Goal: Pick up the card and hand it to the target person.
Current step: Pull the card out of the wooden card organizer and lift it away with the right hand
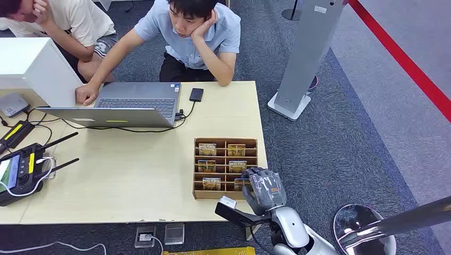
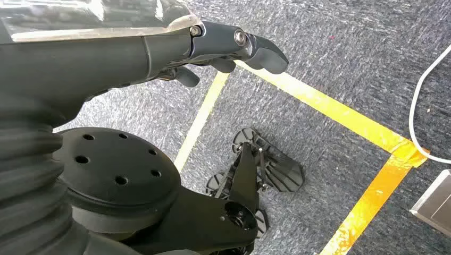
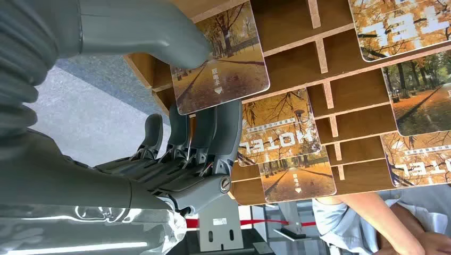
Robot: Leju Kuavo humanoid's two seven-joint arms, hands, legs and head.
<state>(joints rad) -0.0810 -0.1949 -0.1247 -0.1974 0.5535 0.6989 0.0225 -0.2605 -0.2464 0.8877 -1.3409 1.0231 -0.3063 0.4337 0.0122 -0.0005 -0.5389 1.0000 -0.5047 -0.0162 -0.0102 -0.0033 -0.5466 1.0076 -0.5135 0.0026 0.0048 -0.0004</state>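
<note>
A wooden slotted box (image 1: 225,141) stands near the table's right front corner with several autumn-photo hotel cards in it. My right hand (image 1: 264,188) is at the box's front right corner. In the right wrist view the thumb (image 3: 159,32) and the fingers (image 3: 213,133) pinch one card (image 3: 220,66), which stands partly out of its slot in the box (image 3: 345,87). Other cards (image 3: 276,133) lie in neighbouring slots. A person in a light blue shirt (image 1: 191,37) sits at the table's far side, head propped on one hand. My left hand (image 2: 234,48) hangs over the floor, fingers apart, holding nothing.
An open laptop (image 1: 127,103) and a small dark cabled device lie between the box and the person. A remote controller (image 1: 21,170) with cables sits at the left. A second person (image 1: 69,21) sits at the far left. A grey standing pillar (image 1: 306,58) rises right of the table.
</note>
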